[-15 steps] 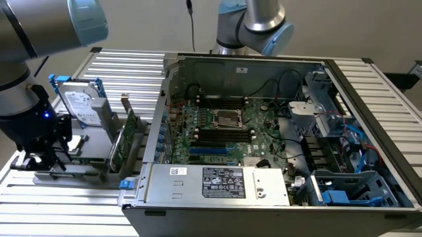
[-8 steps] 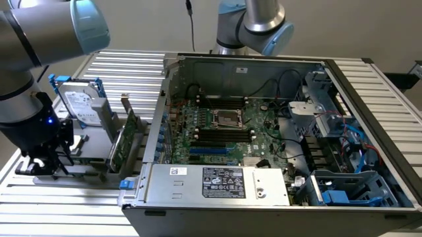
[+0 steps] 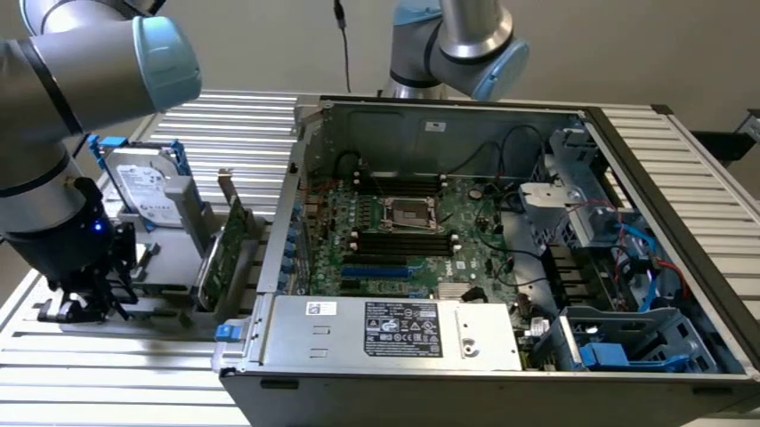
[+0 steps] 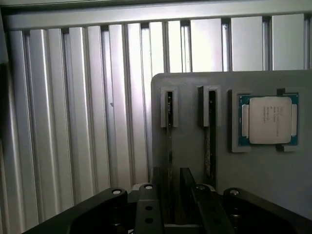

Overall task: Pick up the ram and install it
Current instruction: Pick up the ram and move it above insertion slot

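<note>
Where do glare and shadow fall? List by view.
Wrist view: bright streaks along the slatted aluminium table, the processor chip gleams, the gripper sits dark. Exterior view: the motherboard lies shaded inside the computer case; a blue light glows on the arm.

Computer case (image 3: 475,120) beside hard drive (image 3: 149,191); processor (image 4: 269,119) in tray (image 4: 195,80)

The claw (image 4: 171,178) was matt black, whether metal or plastic I could not tell, with small shiny screw heads (image 4: 148,186). Under it lay a holder (image 4: 190,83) of smooth, matt grey plastic. In the claw's gap the ram (image 4: 169,117) stood edge-on, dark and dull. Beyond it, off to one side, the processor (image 4: 269,119) wore a satin silver metal lid. The table (image 4: 97,97) around the claw was ribbed bare metal with a soft, brushed sheen.
</note>
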